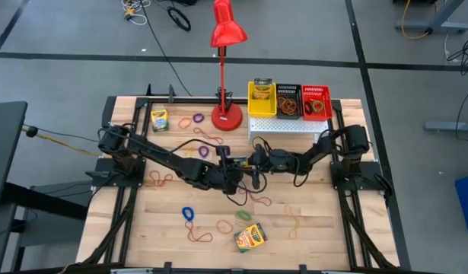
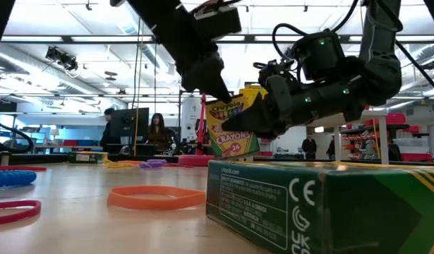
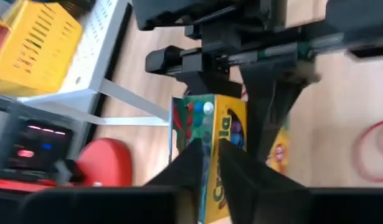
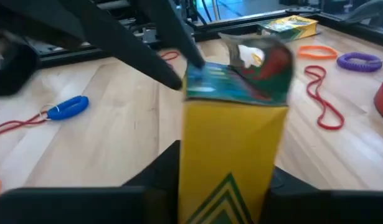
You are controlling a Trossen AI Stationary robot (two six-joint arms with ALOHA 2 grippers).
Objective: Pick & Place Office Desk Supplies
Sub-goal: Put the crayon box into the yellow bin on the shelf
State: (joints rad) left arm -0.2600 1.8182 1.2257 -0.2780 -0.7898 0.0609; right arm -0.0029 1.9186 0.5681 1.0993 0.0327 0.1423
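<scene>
A yellow-and-green crayon box (image 2: 234, 128) is lifted clear over the middle of the table, upright, with only my right gripper on it. My left gripper (image 2: 222, 93) reaches it from the table's left and is slightly open at its upper end. My right gripper (image 2: 264, 118) comes from the right and is shut on its body. Another crayon box (image 1: 159, 119) lies flat near the far left corner, and one more crayon box (image 1: 250, 237) lies near the near edge. Rubber-band loops (image 1: 205, 135) in several colours lie scattered on the wood. My left gripper has its two nearly shut fingers beside the box's top edge (image 4: 192, 73), slanting down from the table's left. The box stands upright, clear of the table. My right gripper pinches the box's lower body (image 4: 231, 155) between its fingers (image 4: 165, 163), one on each side, coming about level from the table's right.
A red desk lamp (image 1: 226, 46) stands with its base (image 1: 226, 116) at the far middle. Beside it a white perforated stand (image 1: 287, 124) carries a yellow bin (image 1: 262, 99) with a crayon box inside, a black bin (image 1: 288, 100) and a red bin (image 1: 316, 101) with bands.
</scene>
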